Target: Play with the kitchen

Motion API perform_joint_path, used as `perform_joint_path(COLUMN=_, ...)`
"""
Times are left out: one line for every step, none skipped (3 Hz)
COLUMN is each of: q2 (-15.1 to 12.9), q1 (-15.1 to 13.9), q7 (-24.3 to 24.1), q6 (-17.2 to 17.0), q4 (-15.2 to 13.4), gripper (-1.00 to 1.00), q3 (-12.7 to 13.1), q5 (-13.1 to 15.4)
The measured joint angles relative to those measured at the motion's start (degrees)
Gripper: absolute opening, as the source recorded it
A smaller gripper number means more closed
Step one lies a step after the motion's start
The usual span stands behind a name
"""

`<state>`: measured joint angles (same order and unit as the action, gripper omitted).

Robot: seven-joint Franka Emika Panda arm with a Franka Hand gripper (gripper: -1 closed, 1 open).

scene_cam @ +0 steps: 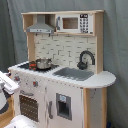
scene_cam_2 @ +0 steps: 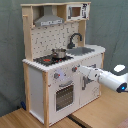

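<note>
Reaching the kitchen (scene_cam_2: 60, 75) knobs, the pincer (scene_cam_2: 76, 69) opening cannot be told.

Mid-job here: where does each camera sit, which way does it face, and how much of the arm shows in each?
First exterior view: looks at the kitchen front from its sink end; only a bit of the arm shows at the first exterior view's left edge.
Second exterior view: looks from the stove end; the arm reaches in from the second exterior view's right toward the knobs.
Both exterior views share the pot, faucet and oven door.
</note>
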<state>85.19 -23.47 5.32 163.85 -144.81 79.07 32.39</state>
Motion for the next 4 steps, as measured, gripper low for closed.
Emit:
perform_joint_path(q2=0.0, q1=-2.1, q7=5.5, q6=3.1, q4=-0.2, gripper=1.0, q3=-0.9, q5=0.0)
perform_joint_path(q2=0.0, q1=-4.7, q7=9.4, q6=6.3, q4=-0.4, gripper=1.0, q3=-1.5, q5=0.0)
perform_joint_path(q2=0.0, q1=-8.2, q7=12.4, q6=10.7, q4=-0.4, gripper=1.0, q3=-1.4, q5=0.0)
perform_joint_path(q2=0.0, q1=-11.1, q7=15.2, q6=15.0, q4=-0.5, gripper=1.0, q3=-0.4, q5=0.0)
